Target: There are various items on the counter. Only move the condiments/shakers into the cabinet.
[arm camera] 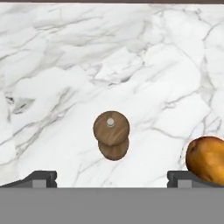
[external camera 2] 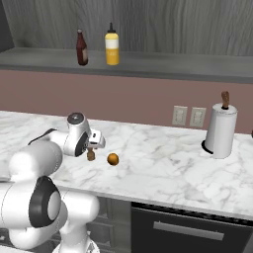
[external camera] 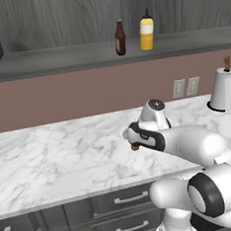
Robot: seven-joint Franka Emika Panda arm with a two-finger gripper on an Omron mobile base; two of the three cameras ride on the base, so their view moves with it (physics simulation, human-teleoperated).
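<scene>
A small brown wooden shaker (arm camera: 111,134) stands upright on the white marble counter (external camera: 66,156). My gripper (arm camera: 113,177) hangs right over it, open, with the fingers wide on either side and apart from it. From the right base view the shaker (external camera 2: 91,155) peeks out just below the gripper (external camera 2: 92,147); from the left base view only a bit of the shaker (external camera: 135,146) shows under the hand. The dark red-brown sauce bottle (external camera: 120,37) and the yellow squeeze bottle (external camera: 146,31) stand side by side on the grey shelf ledge of the cabinet (external camera: 58,60).
A small orange fruit (external camera 2: 113,158) lies on the counter just right of the shaker, close to one fingertip (arm camera: 186,177). A white paper towel roll (external camera 2: 220,129) stands at the far right by the wall outlets. Dark drawers (external camera: 120,201) run below the counter edge.
</scene>
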